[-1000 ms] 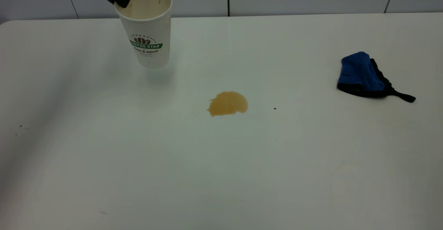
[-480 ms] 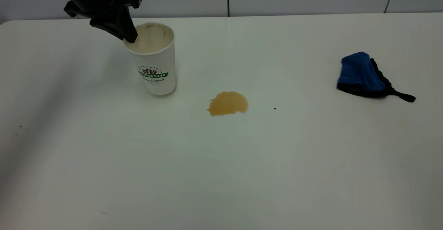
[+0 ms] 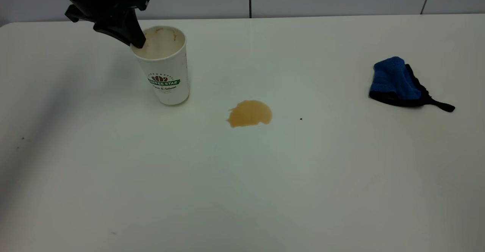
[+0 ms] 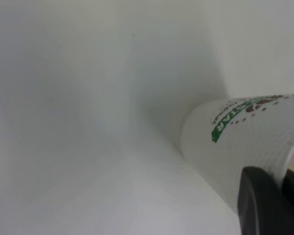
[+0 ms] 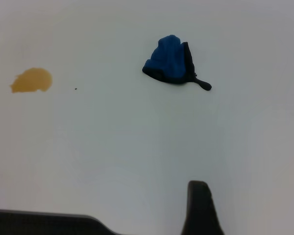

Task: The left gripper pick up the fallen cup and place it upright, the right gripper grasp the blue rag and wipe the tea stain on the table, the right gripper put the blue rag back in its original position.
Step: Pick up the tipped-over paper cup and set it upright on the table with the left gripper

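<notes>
Exterior view: the left gripper [image 3: 137, 41] had come in from the upper left and was clamped on the near-left rim of the cup [image 3: 165, 72], one finger dipping inside the mouth. The cup stood upright on the table [image 3: 242, 176], base down, tilted a touch. The tea stain [image 3: 249, 113] lay on the table just right of the cup, apart from it, with a tiny dark speck [image 3: 301, 119] further right. The rag [image 3: 398, 82] sat well off at the right side, its strap trailing away from the stain. In the right wrist view the right gripper [image 5: 201, 208] hung high above the table, near nothing; I couldn't tell how its jaws stood.
</notes>
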`<action>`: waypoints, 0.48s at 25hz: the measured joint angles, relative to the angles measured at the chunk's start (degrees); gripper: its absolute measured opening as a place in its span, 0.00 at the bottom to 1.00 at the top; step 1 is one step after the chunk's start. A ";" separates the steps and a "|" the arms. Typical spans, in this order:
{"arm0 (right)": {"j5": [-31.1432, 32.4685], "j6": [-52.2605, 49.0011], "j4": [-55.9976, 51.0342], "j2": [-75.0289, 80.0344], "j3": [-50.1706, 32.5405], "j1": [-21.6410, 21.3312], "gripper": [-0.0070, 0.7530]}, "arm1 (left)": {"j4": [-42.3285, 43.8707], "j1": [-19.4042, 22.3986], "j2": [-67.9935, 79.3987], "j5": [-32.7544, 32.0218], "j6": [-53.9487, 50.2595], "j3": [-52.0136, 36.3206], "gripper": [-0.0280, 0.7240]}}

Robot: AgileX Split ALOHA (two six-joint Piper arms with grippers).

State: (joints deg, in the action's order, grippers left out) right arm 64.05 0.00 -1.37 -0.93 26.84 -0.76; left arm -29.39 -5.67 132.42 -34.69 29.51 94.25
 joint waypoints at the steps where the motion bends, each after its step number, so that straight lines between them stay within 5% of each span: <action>1: 0.00 0.00 0.00 0.00 0.00 0.00 0.74 | 0.00 0.00 0.00 0.00 0.00 0.00 0.07; 12: 0.00 0.00 0.00 0.00 0.00 0.00 0.74 | -0.02 0.00 1.12 -0.68 0.00 0.00 0.21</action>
State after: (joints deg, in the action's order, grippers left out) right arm 64.05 0.00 -1.37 -0.93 26.84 -0.76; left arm -29.41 -5.67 133.53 -35.37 29.51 94.25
